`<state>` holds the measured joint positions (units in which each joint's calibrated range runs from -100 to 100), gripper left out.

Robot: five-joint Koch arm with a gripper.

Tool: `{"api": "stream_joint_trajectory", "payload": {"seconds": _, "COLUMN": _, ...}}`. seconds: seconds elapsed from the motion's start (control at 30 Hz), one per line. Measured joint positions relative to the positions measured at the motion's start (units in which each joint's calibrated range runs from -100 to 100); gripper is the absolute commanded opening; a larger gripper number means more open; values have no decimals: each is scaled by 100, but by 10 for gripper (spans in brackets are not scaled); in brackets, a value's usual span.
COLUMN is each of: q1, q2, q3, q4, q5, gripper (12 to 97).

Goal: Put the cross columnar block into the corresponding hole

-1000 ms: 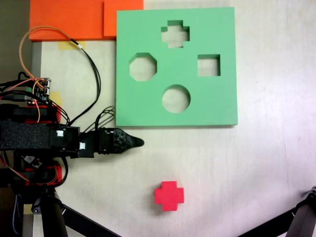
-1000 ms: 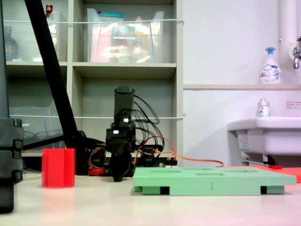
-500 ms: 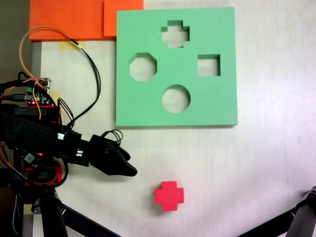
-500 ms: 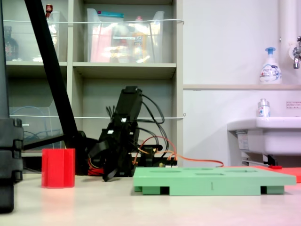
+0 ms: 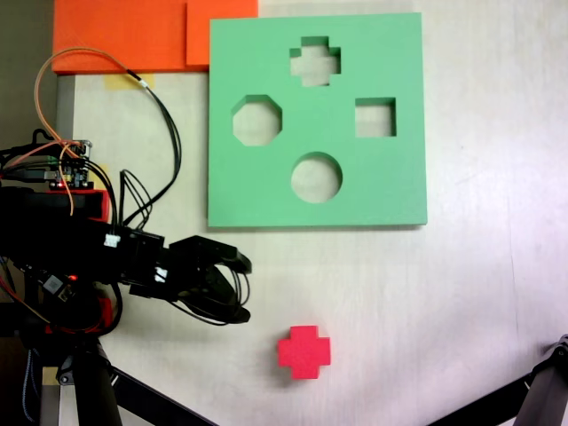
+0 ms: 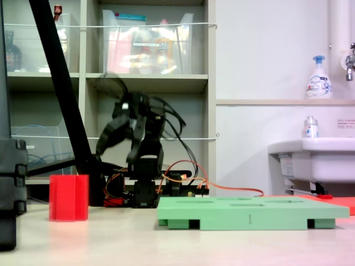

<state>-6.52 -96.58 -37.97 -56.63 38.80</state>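
Observation:
The red cross block (image 5: 303, 351) stands alone on the pale table below the green board (image 5: 266, 200); in a fixed view from the side the block (image 6: 69, 198) is at the left, upright. The plus-shaped hole (image 5: 314, 60) is at the board's top, with nothing in it. My gripper (image 5: 244, 287) is open, its two jaws spread apart, up and to the left of the block and not touching it. From the side, the gripper (image 6: 115, 157) hangs raised well above the table, between the block and the board (image 6: 252, 212).
The board also has octagonal (image 5: 257, 121), square (image 5: 375, 117) and round (image 5: 316, 177) cutouts. Orange foam sheets (image 5: 133, 35) lie at the top left. Tripod legs (image 5: 133, 390) cross the bottom corners. Cables (image 5: 164, 115) loop beside the arm's base. A sink (image 6: 313, 158) stands at the right.
The arm swung from beside the board's lower edge toward the red block, then rose off the table. The gripper closed a little but is still open. Block and board stayed put.

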Motion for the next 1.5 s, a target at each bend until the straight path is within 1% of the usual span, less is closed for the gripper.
{"api": "stream_joint_trajectory", "payload": {"seconds": 0.03, "q1": -20, "q2": 369, "q3": 882, "q4": -587, "q5": 0, "gripper": 532}}
{"api": "stream_joint_trajectory", "payload": {"seconds": 0.1, "q1": -49, "q2": 1436, "q3": 2420, "q4": -1733, "q5": 5, "gripper": 597}}
{"api": "stream_joint_trajectory", "payload": {"seconds": 0.2, "q1": -112, "q2": 2736, "q3": 3116, "q4": -2800, "q5": 5, "gripper": 701}}
{"api": "stream_joint_trajectory", "payload": {"seconds": 0.23, "q1": -127, "q2": 2955, "q3": 3126, "q4": -2937, "q5": 5, "gripper": 718}}
{"api": "stream_joint_trajectory", "payload": {"seconds": 0.3, "q1": -176, "q2": 3269, "q3": 3185, "q4": -3035, "q5": 0, "gripper": 719}}
{"api": "stream_joint_trajectory", "payload": {"seconds": 0.37, "q1": -244, "q2": 3694, "q3": 3498, "q4": -3045, "q5": 0, "gripper": 828}}
{"api": "stream_joint_trajectory", "payload": {"seconds": 0.4, "q1": -264, "q2": 3912, "q3": 3616, "q4": -3054, "q5": -10, "gripper": 869}}
{"api": "stream_joint_trajectory", "payload": {"seconds": 0.5, "q1": -313, "q2": 4679, "q3": 4018, "q4": -3074, "q5": -68, "gripper": 955}}
{"api": "stream_joint_trajectory", "payload": {"seconds": 1.03, "q1": -444, "q2": 7921, "q3": 4998, "q4": -3103, "q5": -303, "gripper": 955}}
{"api": "stream_joint_trajectory", "payload": {"seconds": 1.23, "q1": -449, "q2": 8605, "q3": 5037, "q4": -2937, "q5": -303, "gripper": 954}}
{"api": "stream_joint_trajectory", "payload": {"seconds": 1.5, "q1": -484, "q2": 9001, "q3": 5066, "q4": -2780, "q5": -298, "gripper": 954}}
